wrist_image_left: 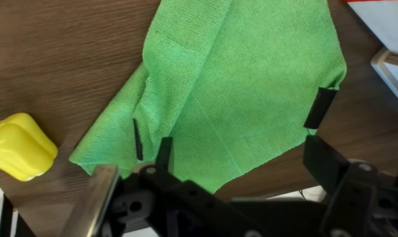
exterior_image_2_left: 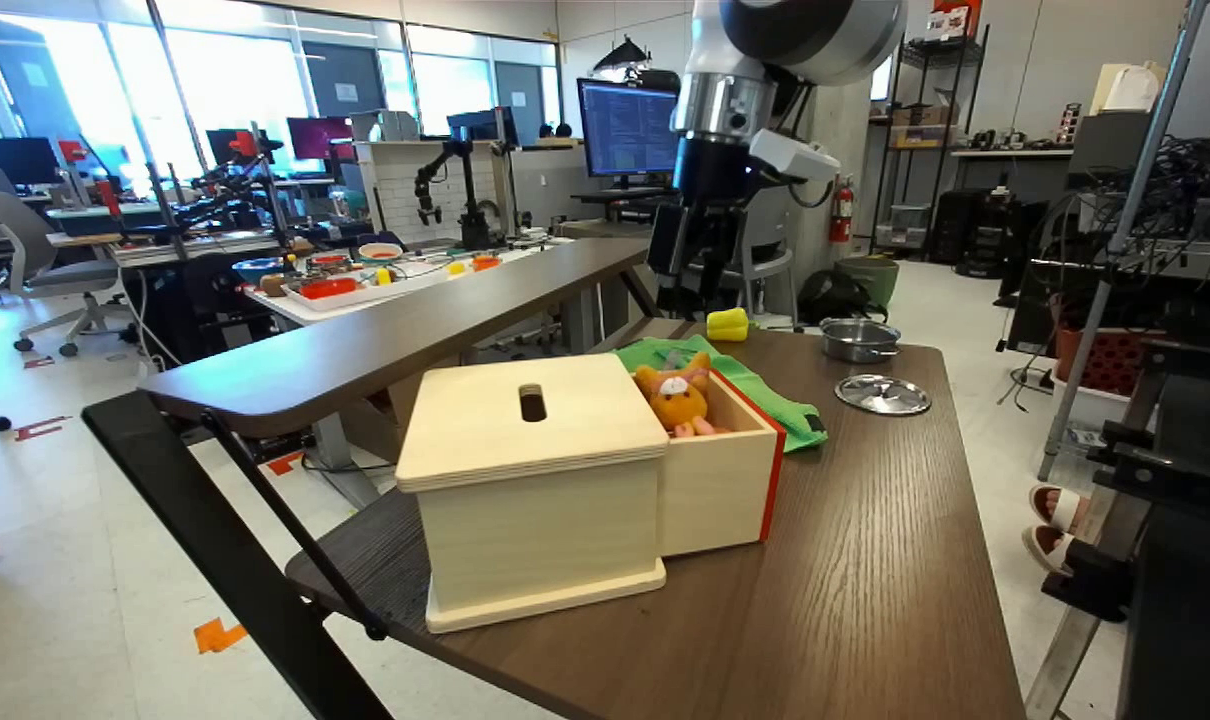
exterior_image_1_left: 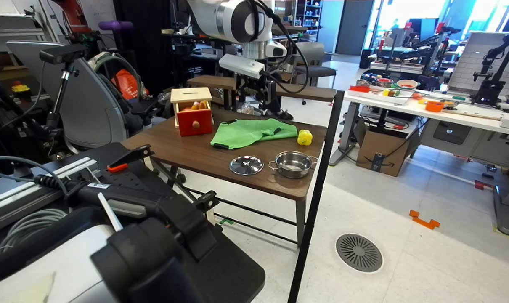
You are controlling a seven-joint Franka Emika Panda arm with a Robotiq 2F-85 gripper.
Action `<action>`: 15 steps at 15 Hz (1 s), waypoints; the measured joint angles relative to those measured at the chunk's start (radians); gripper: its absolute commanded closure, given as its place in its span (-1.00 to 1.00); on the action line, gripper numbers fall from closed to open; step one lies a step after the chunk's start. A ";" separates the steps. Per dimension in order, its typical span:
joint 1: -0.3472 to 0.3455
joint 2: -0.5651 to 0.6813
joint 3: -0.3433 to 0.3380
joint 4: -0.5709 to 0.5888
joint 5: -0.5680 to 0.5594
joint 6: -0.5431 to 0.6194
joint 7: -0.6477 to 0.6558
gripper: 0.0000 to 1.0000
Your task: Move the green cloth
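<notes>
The green cloth [exterior_image_1_left: 249,134] lies rumpled and partly folded on the brown table [exterior_image_1_left: 187,149], with small black patches at its edges. In an exterior view the wooden box hides part of the cloth [exterior_image_2_left: 777,402]. In the wrist view the cloth [wrist_image_left: 251,79] spreads under the gripper, with a fold running along its left part. My gripper [wrist_image_left: 239,143] is open, its fingers wide apart with nothing between them. In both exterior views the gripper [exterior_image_1_left: 256,99] hangs pointing down above the far side of the cloth, apart from it; it also shows here [exterior_image_2_left: 693,298].
A wooden box [exterior_image_2_left: 535,530] with a red-fronted open drawer holding soft toys [exterior_image_2_left: 681,400] stands beside the cloth. A yellow toy pepper [wrist_image_left: 21,146] lies on the opposite side. A metal pot [exterior_image_1_left: 293,165] and lid [exterior_image_1_left: 246,165] sit nearer one table edge. A raised shelf [exterior_image_2_left: 415,312] runs along the table.
</notes>
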 measured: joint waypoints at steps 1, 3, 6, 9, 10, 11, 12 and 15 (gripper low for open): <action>0.007 0.027 0.000 0.032 0.000 -0.022 0.000 -1.00; 0.020 0.079 0.000 0.089 0.000 -0.057 0.000 -1.00; 0.037 0.147 -0.003 0.162 -0.001 -0.105 0.000 -1.00; 0.050 0.193 -0.019 0.225 -0.003 -0.158 0.002 -1.00; 0.054 0.205 -0.029 0.244 -0.005 -0.174 0.005 -1.00; 0.059 0.213 -0.038 0.261 -0.008 -0.191 0.010 -1.00; 0.063 0.221 -0.047 0.278 -0.013 -0.205 0.015 -1.00; 0.071 0.238 -0.068 0.321 -0.021 -0.247 0.023 -1.00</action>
